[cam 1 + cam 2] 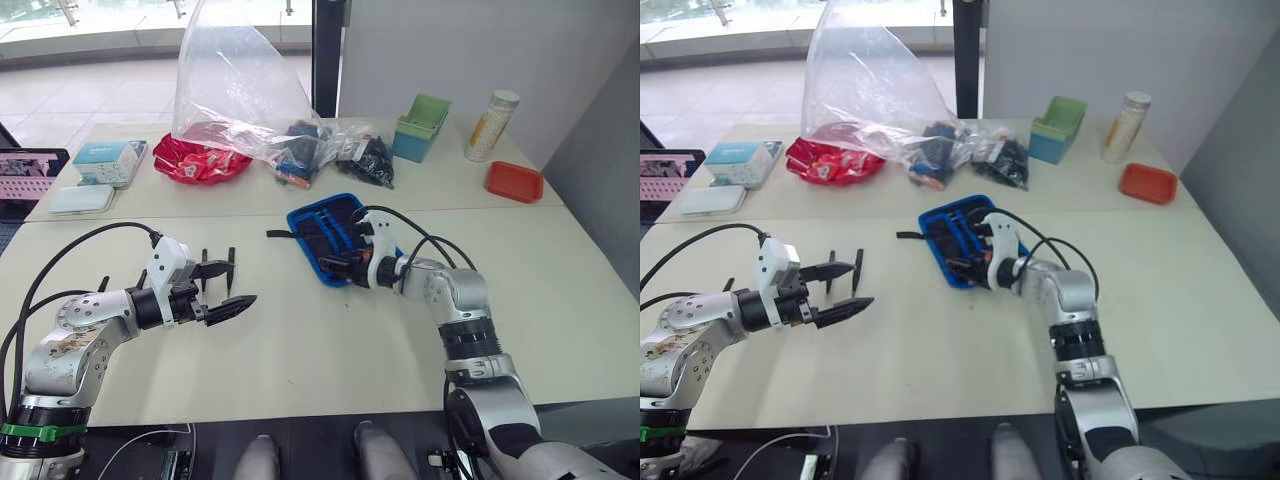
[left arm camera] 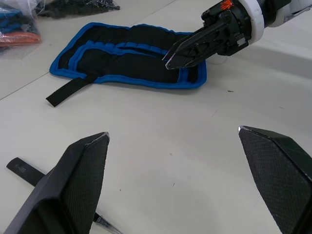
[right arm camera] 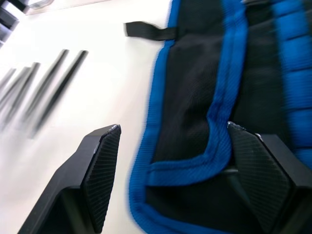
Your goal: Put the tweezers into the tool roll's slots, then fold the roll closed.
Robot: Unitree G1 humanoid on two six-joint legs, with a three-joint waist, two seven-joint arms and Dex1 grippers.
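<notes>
- The tool roll (image 1: 330, 237) lies flat and open on the white table (image 1: 320, 350), right of the middle, its inner face up, blue edging all round.
- Its short black strap (image 1: 278, 234) sticks out to the left, flat on the tabletop.
- The slots (image 2: 131, 46) run as a row of narrow pockets across the roll's inner face; whether any holds a tweezer I cannot tell.
- The right gripper (image 3: 173, 161) hangs at the roll's near edge, fingers spread, one over the bare table and the other over the fabric, with the blue edging between them.
- The tweezers (image 1: 215, 268) lie loose on the table well left of the roll, side by side; several black shafts show in the right wrist view, too blurred to count.
- The left gripper (image 2: 187, 165) hovers just by the tweezers with its fingers spread wide and nothing between them; a slim black tweezer (image 2: 22, 170) lies beside one finger.
- Along the far side stand a clear plastic bag (image 1: 235, 85), a red pouch (image 1: 195, 160), a black bag of small parts (image 1: 370, 160), a green bin (image 1: 420, 127), a tall tube (image 1: 492, 125) and a red tray (image 1: 514, 181).
- At the far left sit a light blue box (image 1: 110, 160) and a flat pale case (image 1: 82, 198).
</notes>
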